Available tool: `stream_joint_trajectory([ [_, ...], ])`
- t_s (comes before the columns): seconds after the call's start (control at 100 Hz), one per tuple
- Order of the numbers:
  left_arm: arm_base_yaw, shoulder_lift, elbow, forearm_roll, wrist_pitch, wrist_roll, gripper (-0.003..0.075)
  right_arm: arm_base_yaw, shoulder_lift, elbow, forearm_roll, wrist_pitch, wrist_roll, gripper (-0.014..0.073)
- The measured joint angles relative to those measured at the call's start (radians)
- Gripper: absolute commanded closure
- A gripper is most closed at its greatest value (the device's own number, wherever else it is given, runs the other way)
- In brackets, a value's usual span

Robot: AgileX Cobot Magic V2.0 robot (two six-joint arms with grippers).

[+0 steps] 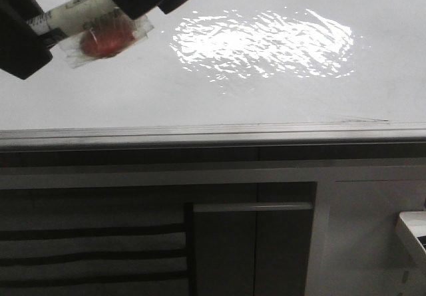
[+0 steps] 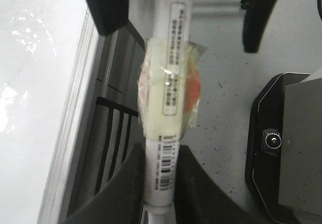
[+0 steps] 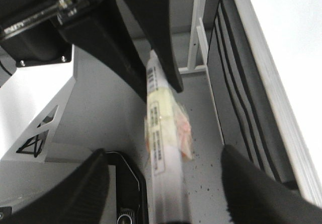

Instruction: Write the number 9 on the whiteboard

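Observation:
The whiteboard [image 1: 266,103] fills the upper front view, glossy white with a rippled glare patch [image 1: 263,43]. No number 9 shows on it. A white marker [image 1: 73,10], wrapped in clear tape with a red patch, hangs over the board's left part. My left gripper [image 1: 36,24] is shut on the marker's barcode end [image 2: 162,168]. My right gripper [image 1: 143,0] is open, its fingers [image 3: 95,183] spread wide on either side of the marker [image 3: 161,148] without touching it. The marker's tip is hidden.
A grey metal edge strip [image 1: 213,135] borders the board. Below it are grey cabinet fronts with a bar handle [image 1: 253,207] and black slots [image 1: 93,253]. A black device [image 2: 282,148] sits on the speckled floor, and a white frame [image 3: 35,108] stands beside it.

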State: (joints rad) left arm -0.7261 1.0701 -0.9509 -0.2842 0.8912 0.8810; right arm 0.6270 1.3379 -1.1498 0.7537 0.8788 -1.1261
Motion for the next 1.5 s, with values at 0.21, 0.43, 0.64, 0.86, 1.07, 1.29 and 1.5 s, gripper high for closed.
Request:
stream_joint_trajectory([
  [0.21,0.0,0.0,0.0,0.0,-0.009,0.021,0.0741,0.0,0.002,0.0,0.014,0.0,-0.026,0.0336],
  [0.43,0.0,0.0,0.0,0.0,-0.021,0.023,0.0741,0.0,0.004,0.0,0.014,-0.004,-0.026,0.0355],
  [0.64,0.0,0.0,0.0,-0.002,-0.031,0.025,0.0741,0.0,0.006,0.0,0.012,-0.01,-0.028,0.0549],
  [0.86,0.0,0.0,0.0,0.005,-0.039,0.042,0.0737,0.0,0.006,-0.002,0.008,-0.012,-0.032,0.0631],
  [1.07,0.0,0.0,0.0,0.007,-0.061,0.041,0.0496,0.0,0.006,-0.002,0.008,-0.016,-0.033,0.064],
  [1.29,0.0,-0.055,-0.039,0.005,-0.126,-0.007,0.0384,0.0,-0.033,-0.021,-0.147,-0.018,0.116,0.064],
  [1.5,0.0,-0.136,-0.045,0.056,-0.117,-0.141,0.0384,-0.034,-0.127,-0.055,-0.468,0.036,0.57,0.064],
])
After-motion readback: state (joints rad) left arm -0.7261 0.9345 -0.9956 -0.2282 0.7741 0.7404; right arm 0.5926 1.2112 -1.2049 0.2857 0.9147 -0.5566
